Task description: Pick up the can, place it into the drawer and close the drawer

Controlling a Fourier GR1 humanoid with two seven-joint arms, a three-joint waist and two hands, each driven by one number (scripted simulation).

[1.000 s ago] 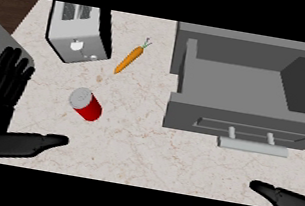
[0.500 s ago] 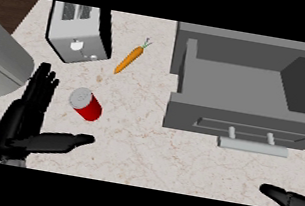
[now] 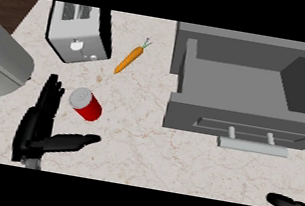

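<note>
Left hand (image 3: 39,121) is wide open, holding nothing. Red can (image 3: 86,105) sits on the counter just right of my fingers, long axis slanting up-left to down-right. Right hand (image 3: 295,205) is well away, so left's closer.

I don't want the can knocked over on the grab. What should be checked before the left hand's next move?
1. Left hand open: ok, fingers straight, thumb spread.
2. Can within the hand's span: ok, beside the fingers, above the thumb, not yet held.
3. Can upright: cannot tell from this steep view.
4. Drawer open, room inside: ok.
5. Way from can to drawer: ok; carrot and toaster lie nearer the view's top.
6. Right hand at the drawer's handle: not ok, it rests at the lower right edge.
</note>
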